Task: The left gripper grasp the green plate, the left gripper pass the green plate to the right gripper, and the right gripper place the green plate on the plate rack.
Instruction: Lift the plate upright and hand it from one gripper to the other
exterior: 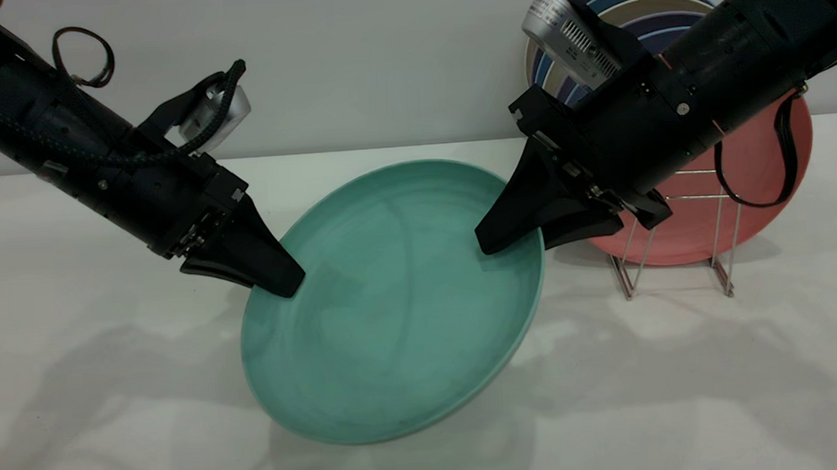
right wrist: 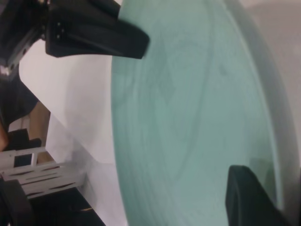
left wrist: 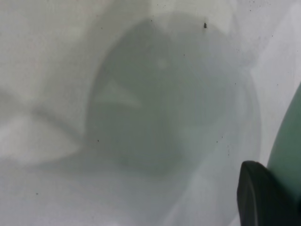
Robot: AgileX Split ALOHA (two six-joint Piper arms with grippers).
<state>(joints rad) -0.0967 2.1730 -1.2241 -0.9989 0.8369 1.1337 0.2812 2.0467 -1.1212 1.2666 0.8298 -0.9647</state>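
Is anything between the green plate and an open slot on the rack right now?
The salmon-pink plate already stands in the plate rack, facing the green plate, with dark blue plates behind it. Both the left gripper and right gripper hold the plate's rim. Whether a free slot remains is hidden.

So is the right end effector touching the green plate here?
Touching. In the exterior view the right end effector has its fingers over the green plate rim; the right wrist view shows a finger against the plate's face.

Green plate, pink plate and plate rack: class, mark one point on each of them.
green plate (exterior: 394, 308), exterior view, middle of its face.
pink plate (exterior: 752, 174), exterior view, its face right of the right arm.
plate rack (exterior: 726, 262), exterior view, a front wire leg.
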